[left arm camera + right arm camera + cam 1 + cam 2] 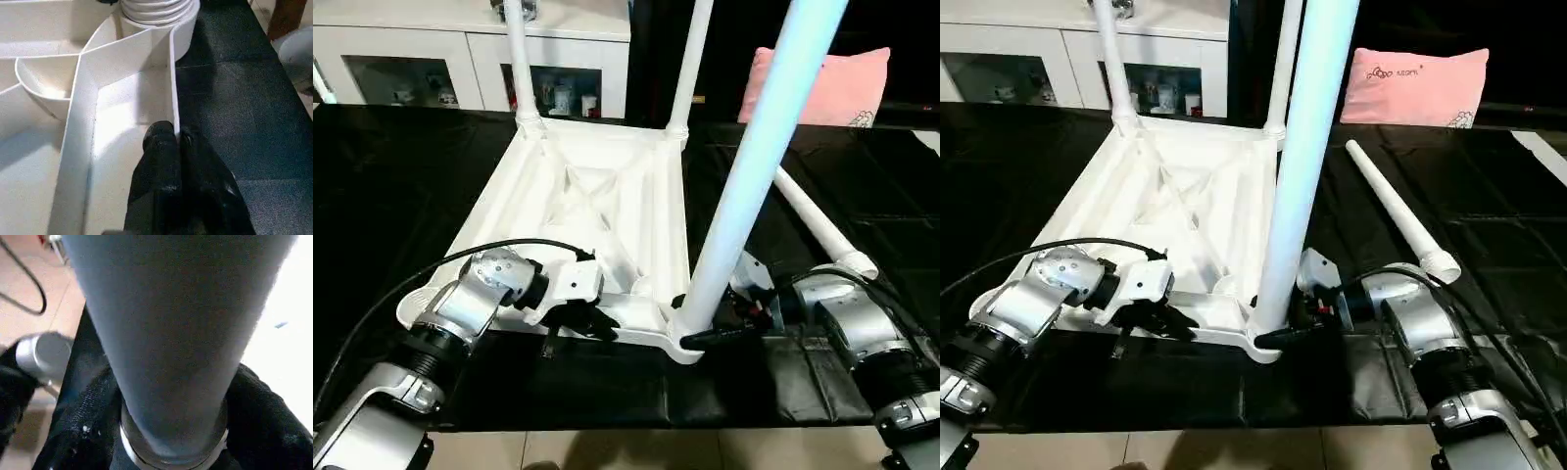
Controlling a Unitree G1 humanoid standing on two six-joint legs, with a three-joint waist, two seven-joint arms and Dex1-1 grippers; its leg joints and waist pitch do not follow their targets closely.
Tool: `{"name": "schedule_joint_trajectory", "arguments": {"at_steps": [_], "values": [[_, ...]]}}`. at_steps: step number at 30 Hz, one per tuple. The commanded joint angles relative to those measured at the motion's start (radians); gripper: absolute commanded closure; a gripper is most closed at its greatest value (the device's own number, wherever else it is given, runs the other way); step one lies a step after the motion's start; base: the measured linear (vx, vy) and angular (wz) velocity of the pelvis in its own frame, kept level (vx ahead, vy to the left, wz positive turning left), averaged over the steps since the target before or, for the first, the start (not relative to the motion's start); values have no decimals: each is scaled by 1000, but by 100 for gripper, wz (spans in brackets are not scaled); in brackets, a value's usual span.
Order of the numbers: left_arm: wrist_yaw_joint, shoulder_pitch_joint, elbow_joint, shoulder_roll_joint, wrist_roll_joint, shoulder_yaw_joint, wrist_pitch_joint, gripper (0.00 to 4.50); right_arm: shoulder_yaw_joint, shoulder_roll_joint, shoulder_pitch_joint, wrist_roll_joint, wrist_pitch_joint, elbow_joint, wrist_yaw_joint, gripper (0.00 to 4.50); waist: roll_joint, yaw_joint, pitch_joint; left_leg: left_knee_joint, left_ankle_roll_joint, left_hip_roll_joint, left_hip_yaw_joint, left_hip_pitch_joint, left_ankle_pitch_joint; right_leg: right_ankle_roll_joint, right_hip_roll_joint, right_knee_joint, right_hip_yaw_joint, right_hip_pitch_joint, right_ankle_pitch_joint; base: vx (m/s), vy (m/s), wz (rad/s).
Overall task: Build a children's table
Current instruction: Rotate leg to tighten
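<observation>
The white tabletop [607, 196] lies upside down on a black mat, ribbed side up. Two legs [519, 59] [690, 59] stand in its far corner sockets. A third leg [754, 147] stands in the near right socket. A fourth leg [1396, 211] lies loose on the mat to the right. My left gripper [573, 328] is shut on the tabletop's near rim wall, its fingers [159, 147] straddling the thin wall. My right gripper [700, 328] reaches in from the right at the base of the near right leg, fingers [83, 435] pressed against both of its sides.
A white cabinet [431, 59] with glass doors stands behind the mat. A pink pillow [1415, 83] lies at the back right. The black mat [391, 176] ends just in front of my forearms, with tiled floor [607, 450] below.
</observation>
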Motion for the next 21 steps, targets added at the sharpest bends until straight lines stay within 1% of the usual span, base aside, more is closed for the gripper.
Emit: {"name": "schedule_joint_trajectory", "arguments": {"at_steps": [1, 2, 3, 4, 5, 6, 7, 8, 9, 10, 11, 12, 13, 14, 15, 16, 17, 18, 19, 20, 21], "values": [[63, 3, -8, -36, -24, 27, 59, 450, -46, 28, 7, 57, 80, -47, -76, 186, -3, -4, -63, -67, 51, 38, -5, 2, -163, -126, -71, -71, 69, 60, -363, 0, 0, 0], [63, 3, -8, -36, -24, 27, 59, 450, -46, 28, 7, 57, 80, -47, -76, 188, -3, -4, -62, -67, 49, 39, -5, 3, -166, -123, -72, -73, 69, 59, -370, 0, 0, 0], [85, 4, -8, -44, -29, 40, 76, 450, -53, 35, 12, 60, 97, -51, -99, 189, -3, -6, -62, -67, 45, 37, -6, 3, -174, -116, -72, -76, 67, 59, -393, 0, 0, 0], [125, 6, -17, -54, -34, 60, 98, 450, -65, 49, 23, 66, 115, -57, -135, 189, 0, -7, -61, -67, 41, 35, -7, 2, -178, -107, -72, -79, 67, 58, -407, 0, 0, 0], [171, 13, -40, -66, -43, 84, 147, 450, -76, 74, 35, 53, 132, -56, -212, 189, -2, -9, -61, -67, 39, 36, -7, 2, -179, -104, -72, -80, 67, 58, -411, 0, 0, 0], [222, 21, -68, -80, -47, 106, 197, 450, -86, 102, 46, 41, 150, -57, -284, 189, -3, -13, -61, -69, 27, 38, -10, 1, -173, -108, -73, -76, 67, 58, -402, 0, 0, 0], [282, 26, -98, -100, -47, 129, 259, 450, -94, 133, 54, 24, 171, -57, -363, 189, -4, -22, -59, -70, 16, 38, -11, 0, -182, -104, -75, -78, 66, 58, -418, 0, 0, 0], [317, 29, -121, -115, -48, 142, 302, 450, -98, 159, 55, 8, 183, -50, -425, 189, -7, -28, -60, -70, 10, 37, -12, 0, -181, -103, -76, -79, 65, 59, -424, 0, 0, 0], [352, 32, -145, -134, -48, 153, 346, 450, -105, 190, 50, -7, 203, -40, -492, 189, -8, -40, -60, -69, 7, 31, -14, -6, -181, -93, -74, -81, 61, 63, -445, 0, 0, 0], [390, 33, -165, -153, -41, 162, 390, 450, -112, 222, 43, -17, 223, -28, -552, 189, -8, -45, -61, -68, 6, 31, -12, -5, -180, -90, -74, -82, 62, 61, -447, 0, 0, 0], [401, 33, -170, -158, -38, 164, 402, 450, -114, 230, 41, -19, 228, -25, -568, 189, -9, -57, -59, -66, 14, 28, -11, -7, -176, -90, -74, -85, 62, 60, -455, 0, 0, 0], [423, 32, -180, -171, -31, 166, 417, 450, -116, 254, 34, -26, 234, -15, -609, 189, -9, -60, -61, -63, 23, 26, -10, -4, -175, -87, -73, -88, 61, 57, -461, 0, 0, 0], [460, 29, -191, -196, -25, 173, 449, 450, -123, 292, 18, -31, 245, 7, -676, 190, -7, -65, -61, -63, 29, 25, -9, -6, -169, -88, -71, -88, 61, 57, -455, 0, 0, 0], [486, 27, -199, -214, -22, 179, 472, 450, -129, 318, 7, -35, 256, 20, -725, 190, -5, -65, -59, -64, 33, 25, -9, -3, -171, -88, -71, -92, 60, 54, -461, 0, 0, 0], [516, 18, -204, -241, -18, 183, 497, 450, -152, 362, -22, -32, 268, 65, -817, 190, -5, -67, -59, -64, 32, 26, -10, -2, -172, -89, -70, -90, 60, 53, -458, 0, 0, 0], [549, 12, -215, -265, -16, 185, 527, 450, -178, 401, -50, -34, 279, 104, -905, 190, -4, -71, -59, -65, 30, 26, -10, -3, -173, -91, -70, -90, 60, 53, -456, 0, 0, 0], [578, 5, -221, -286, -13, 187, 544, 450, -200, 431, -76, -37, 281, 143, -981, 190, -1, -79, -57, -67, 17, 28, -14, -3, -182, -95, -69, -90, 58, 52, -461, 0, 0, 0], [594, 0, -224, -298, -10, 186, 554, 450, -214, 449, -96, -38, 281, 171, -1027, 190, 0, -87, -58, -66, 8, 28, -15, 0, -198, -98, -70, -90, 58, 49, -465, 0, 0, 0], [608, -3, -234, -308, -9, 182, 573, 450, -225, 465, -112, -44, 283, 188, -1064, 190, 1, -88, -59, -64, 14, 26, -14, 2, -207, -95, -70, -93, 58, 51, -459, 0, 0, 0], [616, -6, -239, -313, -8, 178, 580, 450, -230, 475, -124, -48, 283, 198, -1081, 190, 1, -90, -60, -65, 16, 28, -14, 0, -207, -99, -71, -89, 61, 51, -443, 0, 0, 0], [619, -8, -240, -311, -1, 166, 578, 450, -233, 482, -130, -52, 286, 198, -1089, 190, 1, -91, -61, -67, 21, 30, -15, -3, -196, -107, -70, -84, 63, 54, -406, 0, 0, 0]]}}
